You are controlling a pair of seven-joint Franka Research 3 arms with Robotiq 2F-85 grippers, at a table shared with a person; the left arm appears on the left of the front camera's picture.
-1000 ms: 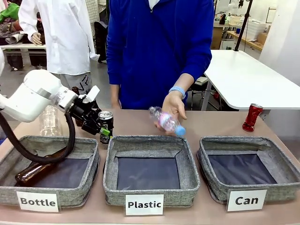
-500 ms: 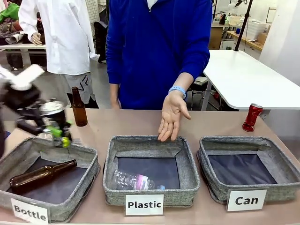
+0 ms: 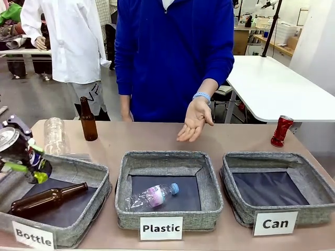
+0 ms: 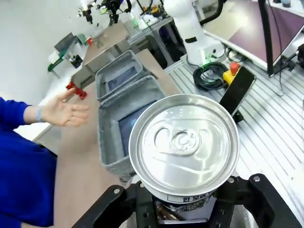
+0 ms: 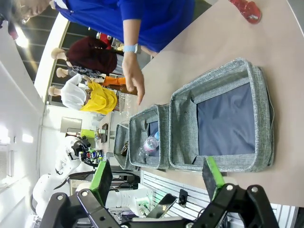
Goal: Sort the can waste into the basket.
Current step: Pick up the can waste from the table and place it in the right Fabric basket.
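Tan counter [image 3: 157,137]. Left jaws are clenching black-and-silver can [image 3: 9,142] at frame's left by "Bottle" basket [image 3: 99,183]; releasing there risks missorting, "Can" basket [image 3: 230,183] lying lower right. Right jaws are standing released.

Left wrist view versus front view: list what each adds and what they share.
Left wrist view: the held can, lid face-on, and cables on the metal tabletop. Front view: a brown bottle lying in its basket, a plastic bottle, the Can label. Shared: the left hand shut on the can, the person's hand, the red can, the Can basket.
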